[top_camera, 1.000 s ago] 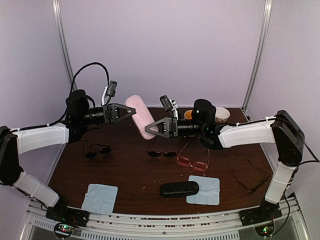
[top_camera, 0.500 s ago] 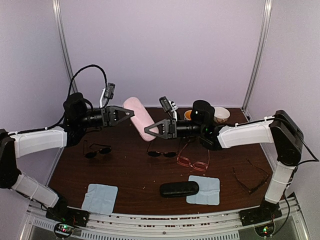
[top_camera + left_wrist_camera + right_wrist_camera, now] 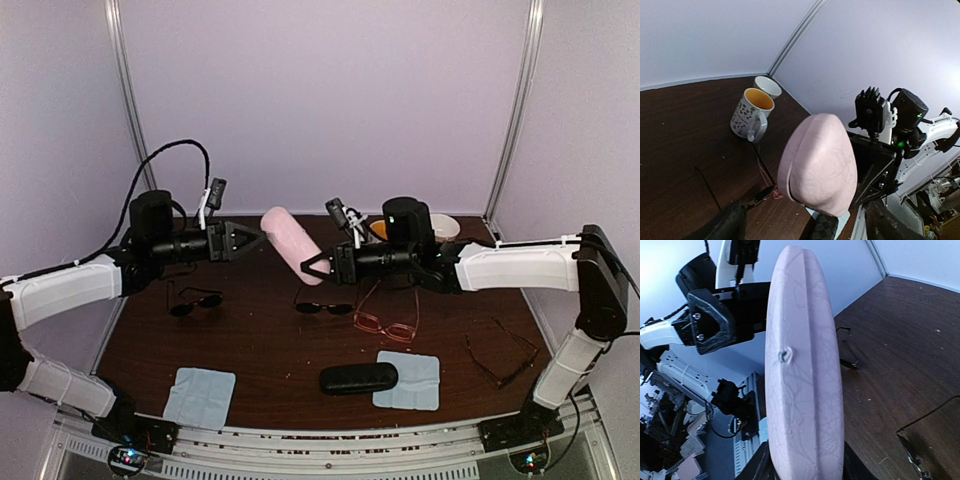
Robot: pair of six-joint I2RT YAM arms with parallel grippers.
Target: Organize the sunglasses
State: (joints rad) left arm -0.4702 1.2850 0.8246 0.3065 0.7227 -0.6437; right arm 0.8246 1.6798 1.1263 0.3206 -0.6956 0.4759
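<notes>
My right gripper (image 3: 306, 267) is shut on a pink oblong case (image 3: 289, 243) and holds it in the air above the back of the table. In the right wrist view the case (image 3: 804, 370) fills the space between the fingers (image 3: 756, 466). My left gripper (image 3: 260, 239) stands open just left of the case, apart from it; its wrist view has the case (image 3: 820, 167) ahead of the spread fingers (image 3: 720, 227). On the table lie dark-lensed sunglasses (image 3: 195, 300), a second dark pair (image 3: 322, 307), a pink-red pair (image 3: 387, 322) and a thin black-framed pair (image 3: 503, 357).
A black case (image 3: 358, 378) lies near the front, between two light-blue cloths (image 3: 200, 395) (image 3: 411, 380). A patterned mug (image 3: 751, 114) and a white cup (image 3: 767, 86) stand at the back right corner. Side walls close in the table.
The left gripper has opened, let go of the pink case and drawn back a little to the left. The right gripper now holds the case alone and has turned it.
</notes>
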